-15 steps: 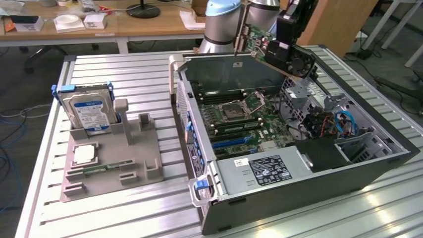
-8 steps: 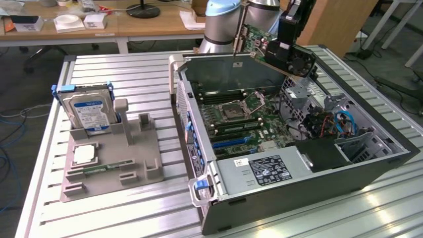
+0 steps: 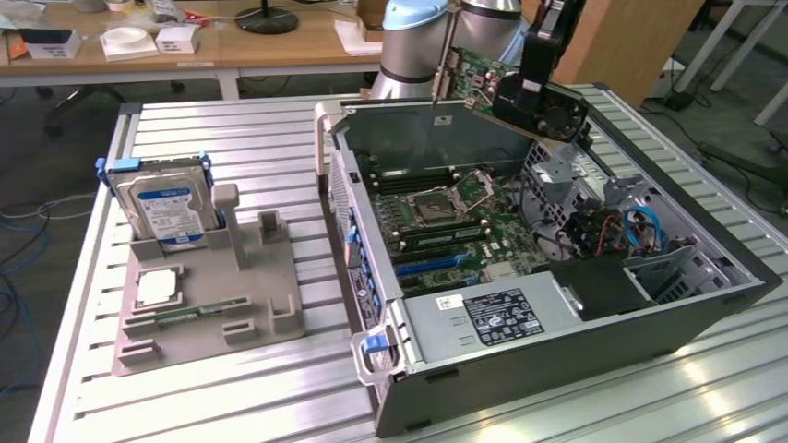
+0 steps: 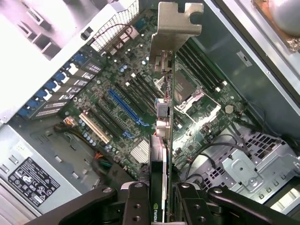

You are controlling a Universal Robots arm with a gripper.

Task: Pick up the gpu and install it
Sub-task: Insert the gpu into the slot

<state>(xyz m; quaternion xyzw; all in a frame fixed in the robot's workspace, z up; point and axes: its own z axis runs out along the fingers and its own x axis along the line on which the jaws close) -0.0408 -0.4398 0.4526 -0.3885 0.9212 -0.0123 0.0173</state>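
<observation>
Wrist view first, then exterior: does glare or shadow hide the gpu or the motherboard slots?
Wrist view: no glare on the gpu, clamped in the gripper, or on the motherboard; beyond the case it washes out pale. Exterior view: glare streaks on the table; no deep shadow over the motherboard slots; gpu evenly lit.

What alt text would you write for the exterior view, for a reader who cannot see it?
A robot arm's end effector holds the gpu tilted in the air above an open computer case. To the exterior view's left, a grey fixture holds a blue-labelled hard drive upright.
</observation>
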